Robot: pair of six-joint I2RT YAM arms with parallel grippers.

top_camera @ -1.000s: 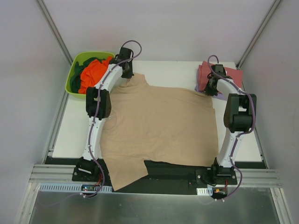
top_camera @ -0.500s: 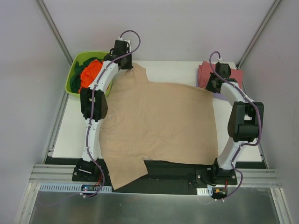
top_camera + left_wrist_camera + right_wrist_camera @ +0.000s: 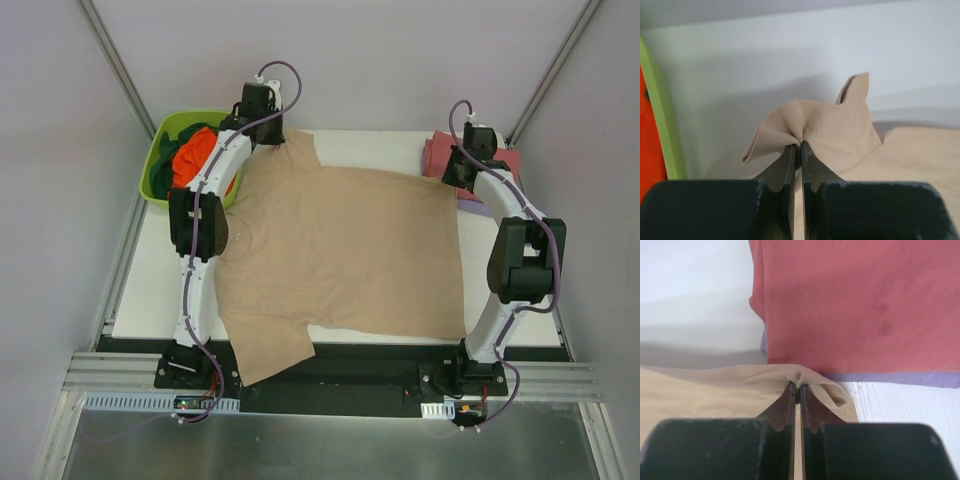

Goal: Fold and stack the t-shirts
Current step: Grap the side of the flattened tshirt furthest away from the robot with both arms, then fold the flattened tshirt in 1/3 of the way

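Tan shirt (image 3: 340,250) lies flat mid-table, unfolded. Left gripper (image 3: 796,146) clamps its eleven o'clock sleeve, right gripper (image 3: 796,388) its one o'clock corner. Red shirt (image 3: 855,300) on lavender shirt (image 3: 880,378) sit folded at one o'clock; orange shirt (image 3: 190,160) waits in the tub (image 3: 151,163).

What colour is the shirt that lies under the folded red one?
The lower shirt is lavender, best seen in the right wrist view.

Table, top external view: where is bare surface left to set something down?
Bare: the far strip between the tan shirt and the back edge; the left strip below the lime tub; the right strip beside the shirt, under the right arm. Crowded: both far corners, tub and red shirt stack.
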